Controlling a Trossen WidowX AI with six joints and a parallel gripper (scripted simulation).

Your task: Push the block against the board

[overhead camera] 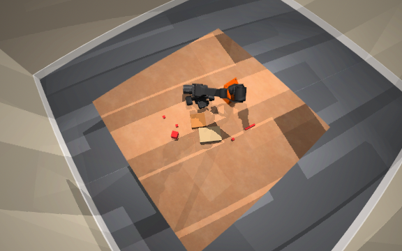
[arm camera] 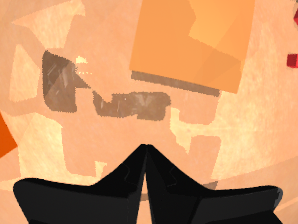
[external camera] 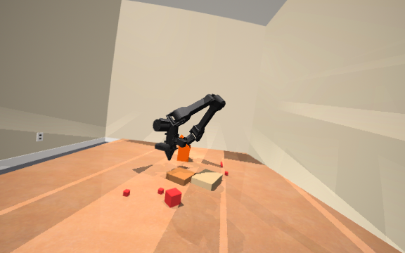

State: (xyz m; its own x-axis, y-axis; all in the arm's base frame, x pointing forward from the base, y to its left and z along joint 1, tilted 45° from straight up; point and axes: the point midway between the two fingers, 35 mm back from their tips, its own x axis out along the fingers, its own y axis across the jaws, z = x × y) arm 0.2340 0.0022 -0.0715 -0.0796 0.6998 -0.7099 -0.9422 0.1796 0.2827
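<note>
The orange-brown square block [overhead camera: 197, 120] [external camera: 180, 175] [arm camera: 185, 45] lies flat. The cream board [overhead camera: 208, 137] [external camera: 207, 180] lies flat beside it; it is out of the wrist view. The block's board-facing side meets or nearly meets the board's long side near one end; a thin gap cannot be ruled out. The block is offset along that side and sticks out past the board's left end in the top view, so their edges there are not even. My gripper [overhead camera: 202, 106] [external camera: 169, 159] [arm camera: 145, 149] is shut and empty, raised above the table, off the block's side away from the board.
A red cube [overhead camera: 174, 134] [external camera: 172, 197] and two small red cubes lie left of the block and board in the top view. Another small red cube [overhead camera: 232, 139] [external camera: 226, 173] and a red bar [overhead camera: 250, 127] [external camera: 221, 164] lie right of the board.
</note>
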